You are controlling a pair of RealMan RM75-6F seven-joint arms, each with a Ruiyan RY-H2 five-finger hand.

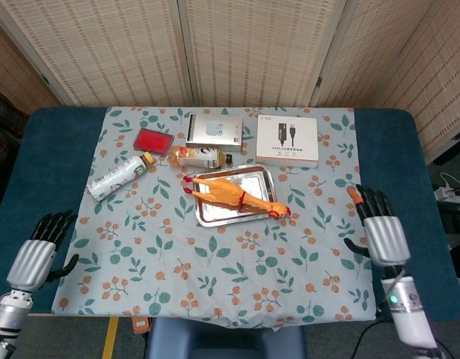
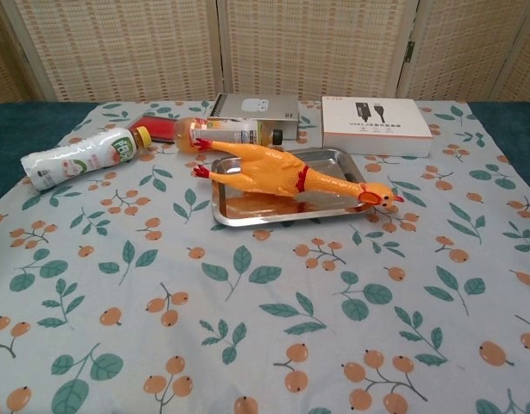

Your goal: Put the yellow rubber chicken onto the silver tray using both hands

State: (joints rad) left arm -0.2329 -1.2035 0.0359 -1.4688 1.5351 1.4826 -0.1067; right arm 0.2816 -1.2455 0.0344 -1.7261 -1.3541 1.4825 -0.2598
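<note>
The yellow rubber chicken (image 1: 228, 192) (image 2: 277, 171) lies across the silver tray (image 1: 253, 176) (image 2: 332, 157), with its red feet past the left rim and its head hanging over the right rim. Nothing touches it. My left hand (image 1: 35, 250) hovers over the blue table edge at the near left, fingers apart and holding nothing. My right hand (image 1: 381, 228) is at the near right over the blue edge, also holding nothing with its fingers spread. Neither hand shows in the chest view.
A white bottle (image 1: 119, 174) (image 2: 77, 158) lies left of the tray. Behind the tray lie a small orange bottle (image 1: 197, 156), a red case (image 1: 152, 140), a grey notebook (image 1: 215, 132) and a white cable box (image 1: 287, 140) (image 2: 376, 126).
</note>
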